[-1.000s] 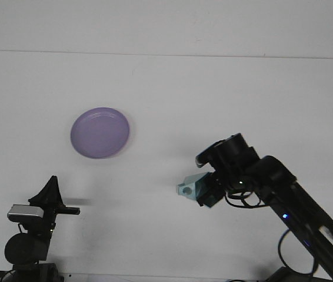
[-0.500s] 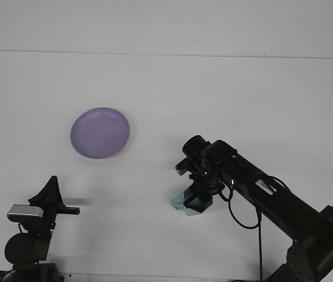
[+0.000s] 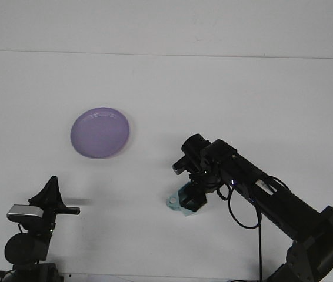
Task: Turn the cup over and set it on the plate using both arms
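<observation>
Two arms, one busy: your right gripper has its jaws clamped on the teal cup, low over the table, well apart from the purple plate. Left gripper sits parked; jaw state unclear.

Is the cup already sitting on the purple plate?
No, the cup is at the right gripper, well to the right of the purple plate, which holds nothing.

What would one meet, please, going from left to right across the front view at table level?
Left end effector → purple plate → light blue cup → right end effector, which holds the cup and overlaps its right side.
</observation>
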Robot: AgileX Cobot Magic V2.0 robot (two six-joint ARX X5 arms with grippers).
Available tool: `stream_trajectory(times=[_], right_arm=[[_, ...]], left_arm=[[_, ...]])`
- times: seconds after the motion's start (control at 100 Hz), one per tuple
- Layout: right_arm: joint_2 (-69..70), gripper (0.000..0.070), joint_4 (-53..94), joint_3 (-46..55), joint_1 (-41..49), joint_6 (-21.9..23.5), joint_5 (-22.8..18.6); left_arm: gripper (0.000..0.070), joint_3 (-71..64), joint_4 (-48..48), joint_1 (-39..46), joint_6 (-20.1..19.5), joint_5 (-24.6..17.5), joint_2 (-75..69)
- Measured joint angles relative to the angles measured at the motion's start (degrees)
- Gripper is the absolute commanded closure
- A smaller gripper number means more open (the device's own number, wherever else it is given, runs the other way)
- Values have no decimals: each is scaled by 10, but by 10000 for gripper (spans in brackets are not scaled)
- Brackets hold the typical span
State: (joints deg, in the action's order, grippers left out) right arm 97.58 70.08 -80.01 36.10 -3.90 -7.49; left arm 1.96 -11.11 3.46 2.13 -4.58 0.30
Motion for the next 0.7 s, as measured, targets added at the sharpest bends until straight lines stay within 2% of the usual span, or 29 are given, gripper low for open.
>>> stream_trajectory(times=[0.17, 0.37, 0.52, 0.7], right_arm=[[-23, 409, 23, -42, -16, -10, 0], [-143, 420, -11, -66, -58, -12, 0], [-250, 420, -101, -29, -105, -5, 1], [-409, 420, -255, 121, -164, 29, 5]], left_arm=[[688, 0, 0, 0, 2, 0, 0], [688, 0, -5, 0, 23, 0, 0], [688, 0, -6, 0, 65, 0, 0], [688, 1, -6, 0, 146, 0, 0]])
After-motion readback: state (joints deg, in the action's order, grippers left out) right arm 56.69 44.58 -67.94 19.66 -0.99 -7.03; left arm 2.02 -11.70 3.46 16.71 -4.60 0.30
